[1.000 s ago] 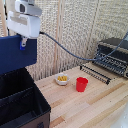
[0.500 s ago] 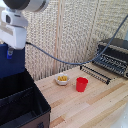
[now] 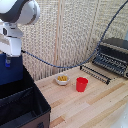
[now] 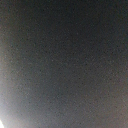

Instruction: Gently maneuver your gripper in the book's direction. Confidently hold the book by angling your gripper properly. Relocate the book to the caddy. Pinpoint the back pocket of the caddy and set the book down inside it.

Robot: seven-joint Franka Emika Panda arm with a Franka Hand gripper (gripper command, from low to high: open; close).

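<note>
The book [image 3: 11,70] is a thin, dark navy-blue slab standing upright over the rear of the black fabric caddy [image 3: 22,107], at the exterior view's left. No writing can be read on it. The gripper [image 3: 8,62] pinches its upper edge with the fingers closed on the cover. The wrist view shows only a dark grey blur.

A red cup [image 3: 81,84] and a small bowl [image 3: 62,79] stand on the wooden tabletop [image 3: 90,107].

The exterior view is evenly and softly lit, rather low in sharpness, with the bulky white-and-grey robot arm [image 3: 20,12] blurred and washed bright at its top. The small red cup [image 3: 82,84] throws only a faint shadow on the pale wooden tabletop [image 3: 95,107]. The wrist view is a dim, grainy, unfocused dark grey field, with a pale glow in one corner.
</note>
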